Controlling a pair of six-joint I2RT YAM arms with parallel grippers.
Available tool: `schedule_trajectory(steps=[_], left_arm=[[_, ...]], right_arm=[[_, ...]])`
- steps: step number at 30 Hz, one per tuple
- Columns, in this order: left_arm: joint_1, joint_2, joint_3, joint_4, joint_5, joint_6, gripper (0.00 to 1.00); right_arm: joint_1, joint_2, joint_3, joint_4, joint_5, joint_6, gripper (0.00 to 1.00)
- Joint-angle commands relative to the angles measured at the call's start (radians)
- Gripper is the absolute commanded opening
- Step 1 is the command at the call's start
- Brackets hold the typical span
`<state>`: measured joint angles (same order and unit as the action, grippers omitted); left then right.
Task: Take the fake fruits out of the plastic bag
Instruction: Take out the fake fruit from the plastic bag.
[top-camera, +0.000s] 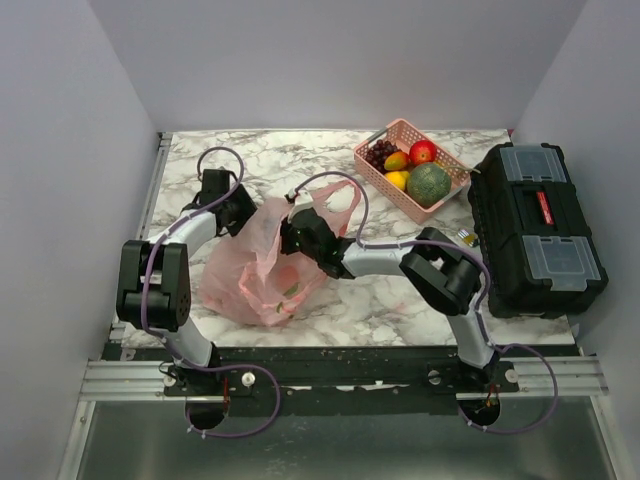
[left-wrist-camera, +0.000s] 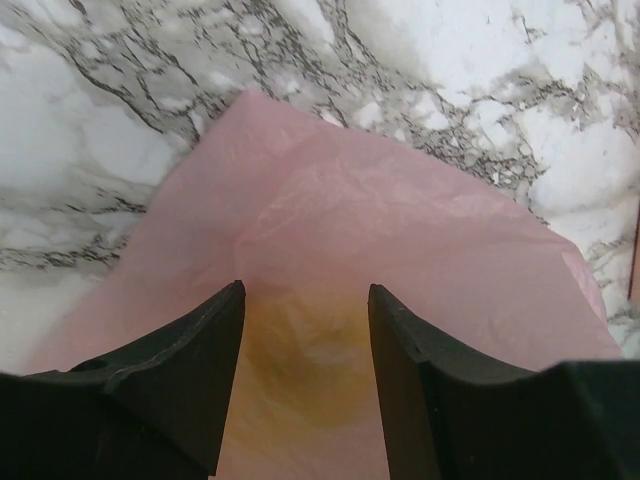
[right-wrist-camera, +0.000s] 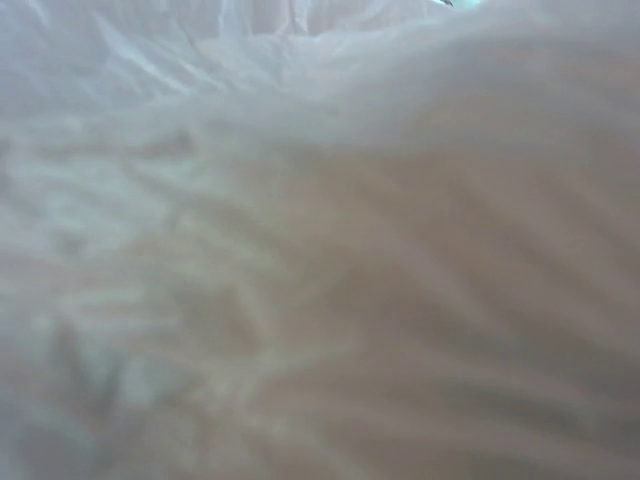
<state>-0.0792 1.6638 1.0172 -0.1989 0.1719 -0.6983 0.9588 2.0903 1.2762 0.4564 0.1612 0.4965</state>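
Observation:
The pink plastic bag (top-camera: 255, 275) lies crumpled on the marble table, its mouth and a loop handle (top-camera: 335, 200) toward the back. A yellow-green fruit (top-camera: 291, 291) shows dimly through its film. My left gripper (top-camera: 245, 213) is at the bag's back-left edge. In the left wrist view its jaws (left-wrist-camera: 305, 287) stand apart over the pink film (left-wrist-camera: 400, 220), with a yellowish fruit (left-wrist-camera: 305, 365) under the film between them. My right gripper (top-camera: 296, 236) is pushed into the bag's mouth, fingers hidden. Its wrist view shows only blurred film (right-wrist-camera: 320, 250).
A rigid pink basket (top-camera: 452, 188) at the back right holds grapes (top-camera: 378, 152), a red apple (top-camera: 423, 151), orange and yellow fruits (top-camera: 397, 170) and a green melon (top-camera: 428, 184). A black toolbox (top-camera: 540, 228) stands at the right edge.

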Motion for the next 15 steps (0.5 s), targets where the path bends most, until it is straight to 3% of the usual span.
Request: schedule_trajectory(steps=[1, 15], left_arm=[[-0.019, -0.054, -0.036, 0.052, 0.093, -0.070, 0.52], [-0.032, -0.053, -0.051, 0.077, 0.125, -0.108, 0.51]], right_arm=[[0.002, 0.057, 0.057, -0.011, 0.010, -0.004, 1.00], [0.004, 0.176, 0.153, -0.052, 0.033, -0.056, 0.92]])
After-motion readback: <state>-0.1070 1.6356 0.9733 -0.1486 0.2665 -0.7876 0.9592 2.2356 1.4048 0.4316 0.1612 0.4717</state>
